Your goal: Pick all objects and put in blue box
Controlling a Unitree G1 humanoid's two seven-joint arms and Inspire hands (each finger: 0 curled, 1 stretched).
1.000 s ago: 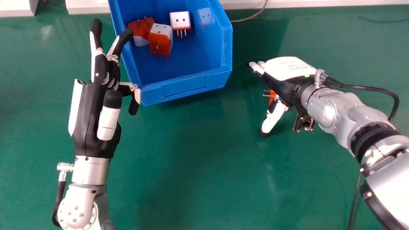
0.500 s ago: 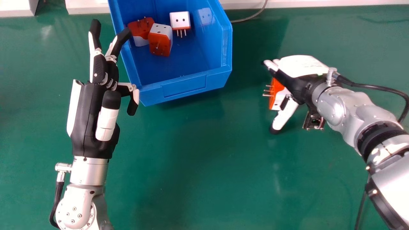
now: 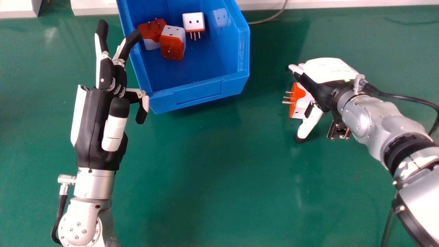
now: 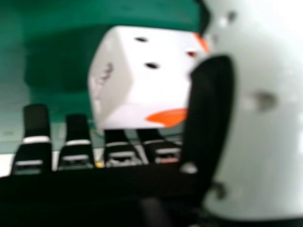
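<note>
You had the green worktop (image 3: 212, 178) spread beneath everything, with the blue box (image 3: 200, 94) at its far side, open face up. The robot's left hand (image 3: 97, 132) was raised well above the worktop just to the left of that box, tilted upward, some of its fingers stretched out straight and others bent; you had nothing in it, and one fingertip reached over the box's left rim. To the right of the box and apart from it, you had the right hand (image 3: 319, 91) with its fingers straight and its thumb spread well away from them, a wide gap between. In that gap sat a white and orange plug adapter (image 3: 301, 103), outside the box, its metal pins pointing toward the box. The right hand view showed you the adapter's white faces and dark socket holes, with part of the adapter hidden behind the black pad of the thumb (image 4: 265, 142). The fingers were not curled round it, and you could not tell whether they or the thumb touched it. Inside the box you had three more adapters: one tilted orange and white one (image 3: 151, 31) by the left wall, one (image 3: 172, 41) right beside it, and one (image 3: 193, 22) farther right, its pins toward the robot. A thin cable (image 3: 271, 17) curved past the box's right side.
</note>
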